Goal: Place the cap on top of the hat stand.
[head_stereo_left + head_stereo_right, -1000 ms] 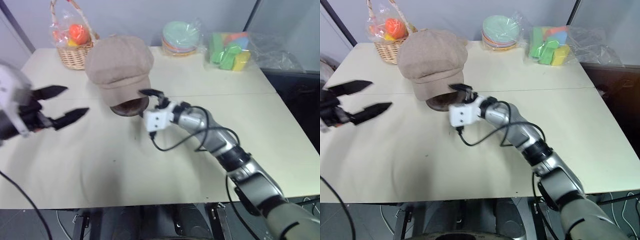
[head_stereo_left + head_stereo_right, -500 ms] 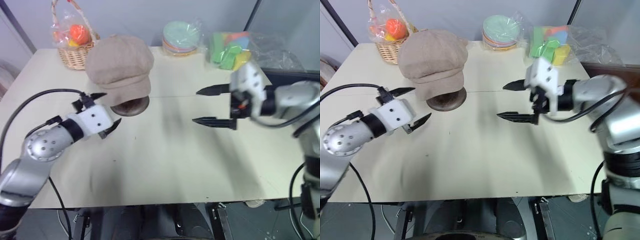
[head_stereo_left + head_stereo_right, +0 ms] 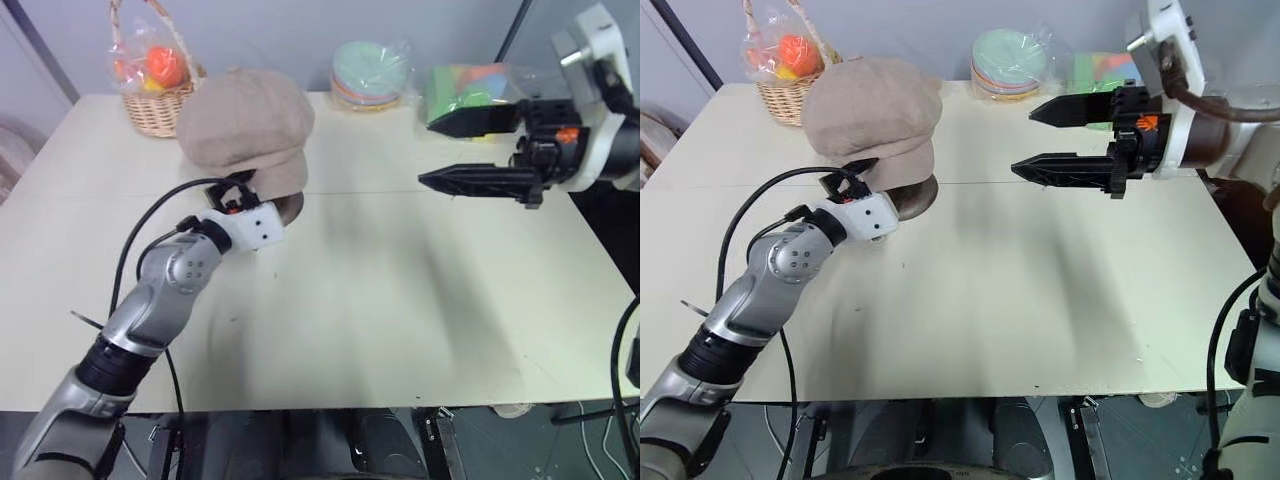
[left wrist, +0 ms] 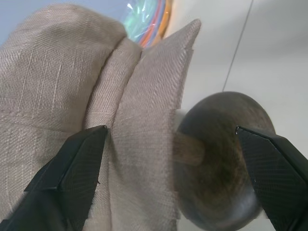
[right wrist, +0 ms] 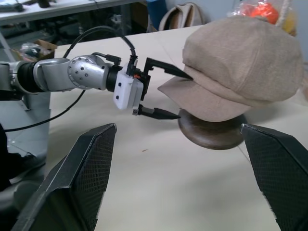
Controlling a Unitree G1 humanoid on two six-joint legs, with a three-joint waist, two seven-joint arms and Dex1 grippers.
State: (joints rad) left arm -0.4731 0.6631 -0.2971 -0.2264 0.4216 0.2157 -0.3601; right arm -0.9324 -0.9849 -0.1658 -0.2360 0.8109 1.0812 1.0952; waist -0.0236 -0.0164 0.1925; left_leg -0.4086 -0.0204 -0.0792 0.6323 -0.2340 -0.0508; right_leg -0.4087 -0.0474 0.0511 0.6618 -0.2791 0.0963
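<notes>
The beige cap point(image 3: 245, 125) rests on the dark brown hat stand, whose round base point(image 3: 290, 208) shows under the brim; the domed top is hidden inside the cap. My left gripper point(image 3: 240, 192) is open at the cap's front edge. In the left wrist view one finger point(image 4: 72, 163) lies beside the cap point(image 4: 72, 72) and the other finger point(image 4: 274, 163) beside the stand's base point(image 4: 221, 159), with brim and post between them. My right gripper point(image 3: 425, 152) hangs open and empty above the table, well to the right of the cap, pointing toward it.
At the back of the cream table point(image 3: 400, 300) stand a wicker basket point(image 3: 150, 90) of wrapped fruit, a stack of pastel plates point(image 3: 368, 72) and a bag of coloured blocks point(image 3: 465, 85). A black cable trails from my left arm.
My left gripper swung in from the left to the cap's brim and the stand. My right gripper drew away from the stand, rising and moving to the right.
</notes>
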